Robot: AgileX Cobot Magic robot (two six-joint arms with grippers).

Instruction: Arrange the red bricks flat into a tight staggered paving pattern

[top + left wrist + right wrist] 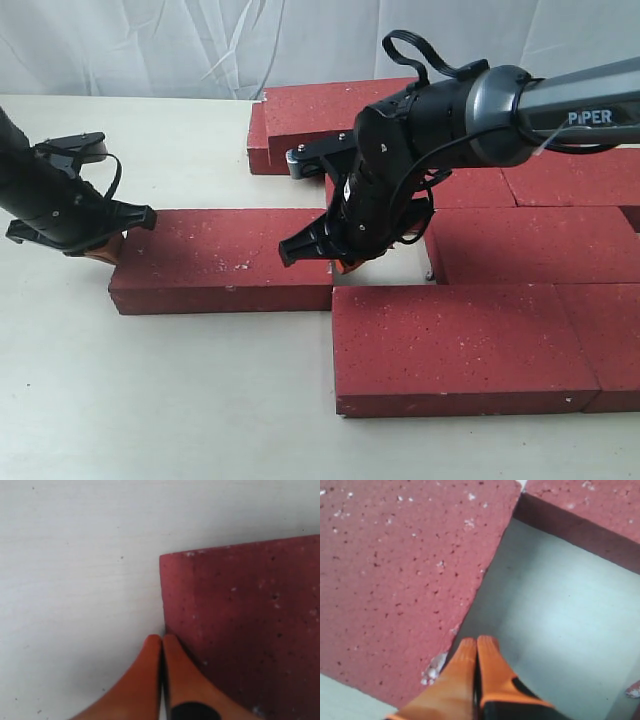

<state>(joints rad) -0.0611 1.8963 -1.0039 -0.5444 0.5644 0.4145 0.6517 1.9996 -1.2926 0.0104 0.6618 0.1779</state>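
Note:
Several red bricks lie flat on the table. One brick (225, 260) (245, 620) (400, 570) sits apart at the left of the group, with a bare gap (385, 272) between its right end and the brick (530, 245) to its right. My left gripper (105, 248) (161, 639) is shut and holds nothing, its orange tips against that brick's left end. In the gap beside the brick's right end, by a chipped corner, my right gripper (345, 265) (477, 641) is also shut and holds nothing.
A front brick (450, 345) (590, 505) meets the separate brick's near right corner. More bricks lie at the back (320, 115), the back right (570, 180) and the front right (610, 340). Bare white table (150, 400) spreads to the left and front. A white curtain hangs behind.

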